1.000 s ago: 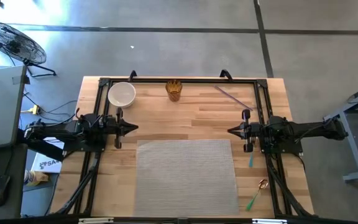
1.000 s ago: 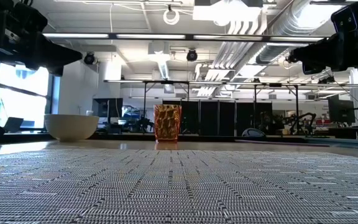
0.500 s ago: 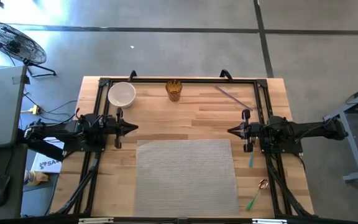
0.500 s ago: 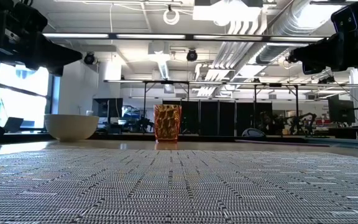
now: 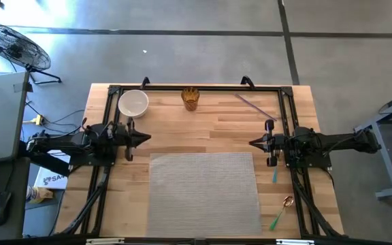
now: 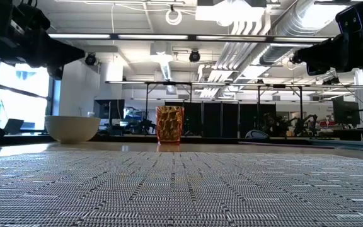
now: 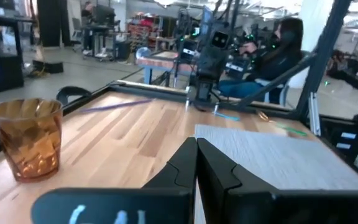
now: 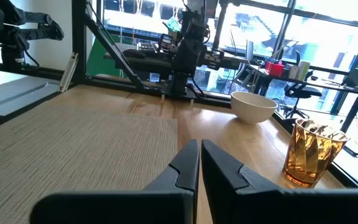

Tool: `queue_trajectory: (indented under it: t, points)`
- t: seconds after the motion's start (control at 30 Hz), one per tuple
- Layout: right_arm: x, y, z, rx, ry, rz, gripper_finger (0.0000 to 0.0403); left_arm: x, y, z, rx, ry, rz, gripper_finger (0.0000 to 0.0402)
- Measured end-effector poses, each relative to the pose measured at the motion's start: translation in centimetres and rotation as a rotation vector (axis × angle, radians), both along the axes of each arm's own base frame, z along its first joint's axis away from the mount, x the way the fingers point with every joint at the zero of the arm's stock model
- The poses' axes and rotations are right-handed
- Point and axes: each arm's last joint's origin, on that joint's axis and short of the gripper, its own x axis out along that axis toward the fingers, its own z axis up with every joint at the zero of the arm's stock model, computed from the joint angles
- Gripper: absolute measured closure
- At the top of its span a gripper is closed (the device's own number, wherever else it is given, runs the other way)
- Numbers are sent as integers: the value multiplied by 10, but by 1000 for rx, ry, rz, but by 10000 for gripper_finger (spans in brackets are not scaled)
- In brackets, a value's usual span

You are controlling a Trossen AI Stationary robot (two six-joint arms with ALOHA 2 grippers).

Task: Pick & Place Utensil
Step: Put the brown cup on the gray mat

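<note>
A wooden tabletop [image 5: 209,129] is seen from above, with a dark robot arm at each side and a black frame around the work area.

Nearest the front edge, at the right corner, a spoon [image 5: 282,212] with a green handle and a coppery bowl lies on the bare wood, inside the frame rail. A little farther back on the same side, a small teal utensil [image 5: 275,176] lies just beside the right arm's base; its kind cannot be made out.

A large grey woven placemat [image 5: 203,192] covers the front middle of the tabletop. Nothing rests on it.

Behind the mat's far edge, the two arms face each other across the middle. The left end effector [image 5: 145,139] hangs above the wood at the left, its two dark fingers [image 7: 219,171] pressed together with nothing between them. The right end effector [image 5: 253,143] hangs above the wood at the right, well apart from the left one, its fingers [image 8: 219,165] also closed together on nothing.

Farther back, a thin purple utensil [image 5: 254,105], long and straight, lies at a slant on the wood near the right rear corner.

Along the far edge, an amber ribbed glass [image 5: 190,98] stands upright near the middle. A white bowl [image 5: 133,103] sits to its left, near the left rear corner, well apart from the glass.

Beyond the tabletop, the left wrist view shows a seated person [image 7: 272,56] in the room.
</note>
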Motion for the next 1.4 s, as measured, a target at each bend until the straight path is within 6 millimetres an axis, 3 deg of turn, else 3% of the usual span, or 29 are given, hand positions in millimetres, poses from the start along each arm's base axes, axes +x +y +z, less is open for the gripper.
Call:
queue_trajectory:
  t: [0.7, 1.0, 1.23, 1.4]
  points:
    - [0, 0, 0, 0, 0, 0, 391, 5, 2, 15, -54, -172, 65, 400]
    - [0, 0, 0, 0, 0, 0, 391, 30, 5, 10, -78, -113, 177, 400]
    - [0, 0, 0, 0, 0, 0, 391, 60, 9, 17, -89, 8, 316, 400]
    - [0, 0, 0, 0, 0, 0, 391, 82, 9, 18, -76, 87, 323, 400]
